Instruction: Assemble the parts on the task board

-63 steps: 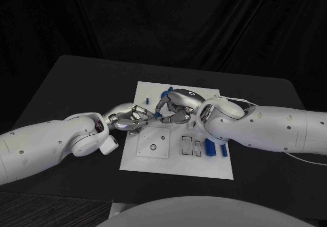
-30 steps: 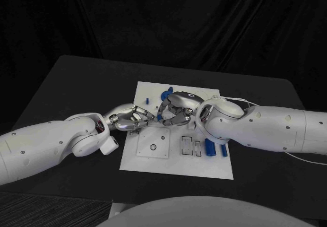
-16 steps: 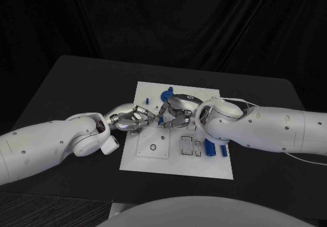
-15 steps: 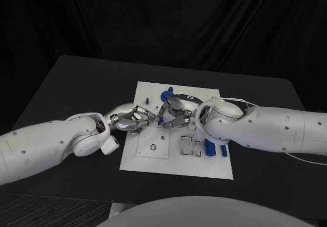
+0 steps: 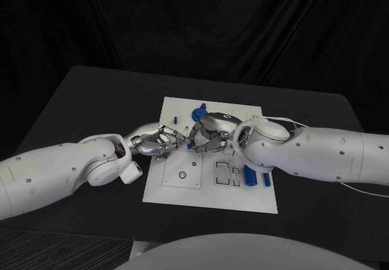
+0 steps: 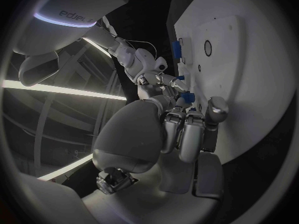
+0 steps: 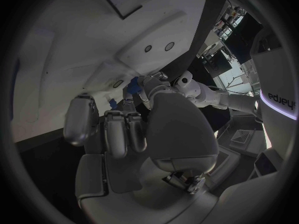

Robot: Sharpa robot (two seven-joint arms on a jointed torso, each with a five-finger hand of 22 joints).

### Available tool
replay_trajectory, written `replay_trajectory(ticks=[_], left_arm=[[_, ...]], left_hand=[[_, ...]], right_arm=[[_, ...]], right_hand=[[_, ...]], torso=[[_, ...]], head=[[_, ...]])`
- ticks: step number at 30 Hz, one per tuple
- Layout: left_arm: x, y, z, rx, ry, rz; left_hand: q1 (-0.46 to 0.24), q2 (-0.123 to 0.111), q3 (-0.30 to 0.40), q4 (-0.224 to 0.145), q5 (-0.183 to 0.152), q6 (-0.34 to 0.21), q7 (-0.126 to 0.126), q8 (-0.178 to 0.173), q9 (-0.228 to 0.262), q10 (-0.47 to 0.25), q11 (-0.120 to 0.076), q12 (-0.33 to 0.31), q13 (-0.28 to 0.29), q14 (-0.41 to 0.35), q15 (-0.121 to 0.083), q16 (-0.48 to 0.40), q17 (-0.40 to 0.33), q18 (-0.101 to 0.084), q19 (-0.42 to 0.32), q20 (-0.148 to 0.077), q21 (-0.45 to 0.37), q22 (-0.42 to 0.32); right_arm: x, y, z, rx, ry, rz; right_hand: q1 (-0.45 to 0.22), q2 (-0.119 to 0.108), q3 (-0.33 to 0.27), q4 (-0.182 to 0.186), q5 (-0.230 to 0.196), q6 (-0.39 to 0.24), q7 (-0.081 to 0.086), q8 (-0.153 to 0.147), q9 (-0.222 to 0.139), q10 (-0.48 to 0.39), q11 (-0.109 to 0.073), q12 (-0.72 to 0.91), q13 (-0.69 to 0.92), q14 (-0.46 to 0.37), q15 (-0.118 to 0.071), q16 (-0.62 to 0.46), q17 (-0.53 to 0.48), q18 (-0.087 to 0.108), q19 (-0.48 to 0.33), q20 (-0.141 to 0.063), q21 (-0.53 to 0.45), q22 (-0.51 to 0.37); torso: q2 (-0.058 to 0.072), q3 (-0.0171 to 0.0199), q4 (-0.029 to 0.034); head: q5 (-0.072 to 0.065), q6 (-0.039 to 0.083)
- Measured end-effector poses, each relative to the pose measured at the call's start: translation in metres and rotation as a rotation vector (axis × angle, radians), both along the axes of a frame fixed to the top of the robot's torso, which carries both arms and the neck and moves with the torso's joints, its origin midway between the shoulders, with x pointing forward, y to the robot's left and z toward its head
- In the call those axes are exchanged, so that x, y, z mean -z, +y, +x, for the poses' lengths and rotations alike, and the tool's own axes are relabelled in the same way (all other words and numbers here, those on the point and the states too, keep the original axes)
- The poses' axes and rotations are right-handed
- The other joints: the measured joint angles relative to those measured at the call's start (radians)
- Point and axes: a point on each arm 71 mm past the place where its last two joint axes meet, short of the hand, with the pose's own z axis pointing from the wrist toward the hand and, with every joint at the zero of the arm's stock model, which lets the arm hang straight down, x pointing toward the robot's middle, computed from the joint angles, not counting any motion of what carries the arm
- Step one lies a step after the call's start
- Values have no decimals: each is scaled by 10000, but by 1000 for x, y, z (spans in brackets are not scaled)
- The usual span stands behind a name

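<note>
While both hands met over the task board (image 5: 212, 194), the left hand (image 5: 155, 140) and right hand (image 5: 212, 133) curled their fingers round one small blue part (image 5: 190, 143) pinched between them. Doing it well probably meant steady, matched grips and no twisting.
</note>
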Motion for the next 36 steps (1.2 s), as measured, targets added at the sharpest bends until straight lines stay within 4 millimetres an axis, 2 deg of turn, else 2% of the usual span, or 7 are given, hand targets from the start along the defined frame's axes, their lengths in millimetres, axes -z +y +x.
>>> replay_trajectory(ticks=[5, 12, 18, 20, 26, 30, 36], left_arm=[[-1, 7, -1, -111, -52, -29], [-4, 16, -3, -320, -309, -217], [-7, 22, -5, -476, -525, -359], [-8, 22, -6, -498, -572, -393], [-9, 21, -7, -496, -644, -466], [-9, 21, -7, -491, -672, -501], [-10, 20, -9, -478, -687, -537]], left_hand=[[0, 0, 0, 0, 0, 3, 0, 0, 0, -19, -16, -1, 1, 0, 0, 0, 0, -1, -41, -39, -1, -1], [0, 0, 0, -1, 1, 6, 1, 2, 1, -198, -18, -7, -1, 0, 0, 0, 0, -2, -120, -17, -1, -1], [0, 0, 0, -1, 1, 7, 1, 2, 1, -298, -13, -7, -3, 0, 0, 0, 0, -2, -120, -18, -2, -1], [0, 0, 0, -1, 1, 7, 1, 2, 1, -302, -14, -7, -1, 0, 0, 0, 0, -2, -121, -17, -2, -2], [0, 0, 0, -1, 1, 8, 2, 2, 1, -304, -14, -8, -3, 0, 0, 0, 0, -1, -121, -17, -2, -2], [0, 0, 0, -1, 1, 8, 1, 3, 1, -304, -14, -8, 10, 0, 0, 0, 0, -2, -120, -16, -2, -2], [0, 0, 0, -1, 1, 8, 1, 3, 1, -307, -14, -8, 8, 0, 0, 0, 0, -2, -124, -16, -2, -2]], right_arm=[[-4, -7, 1, 111, -305, -9], [-36, -13, 9, 116, -1362, -359], [-57, -6, 14, -134, -2098, -1688], [-58, -1, 14, -321, -2317, -2355], [-56, 12, 14, -716, -2791, -3718], [-54, 13, 16, -753, -2941, -4282], [-48, 12, 19, -668, -2816, -4639]], right_hand=[[0, 0, 0, 0, 0, 2, -2, 0, 0, 0, 1, 0, 0, 0, 0, 0, 0, 0, 0, 0, 0, 0], [0, 0, 0, 0, 0, 16, -16, 0, 0, 0, 0, 0, 0, 0, 0, 0, 0, 0, 3, -1, 0, 0], [0, 0, 1, -2, -1, 18, -18, 0, 0, 0, 0, 0, 0, 0, 0, 0, 0, -3, 64, 54, 283, 0], [0, 0, 1, -3, -195, 34, -35, 0, 0, 0, 0, 0, 0, 0, 0, 0, 0, -3, 59, 49, 469, 0], [-1, -1, 136, -138, -195, 35, -35, 0, -1, 0, 0, 0, 0, 0, 0, 0, 0, -4, 60, 50, 469, 0], [-1, -1, 136, -138, -309, 35, -35, 0, -1, 0, 0, 0, 0, 0, 0, 0, 0, -3, 60, 50, 469, 0], [-1, -1, 136, -138, -309, 35, -35, 0, 0, 0, 0, 0, 0, 0, 0, 0, 0, -3, 61, 49, 469, 0]], torso=[[-1, 0, -1], [-3, 0, -5], [-11, -1, -5], [-11, -5, -1], [-16, -20, 16], [-23, -35, 31], [-20, -30, 35]], head=[[29, 0], [35, 0], [83, 0], [91, 0], [91, 0], [61, 0], [77, 0]])
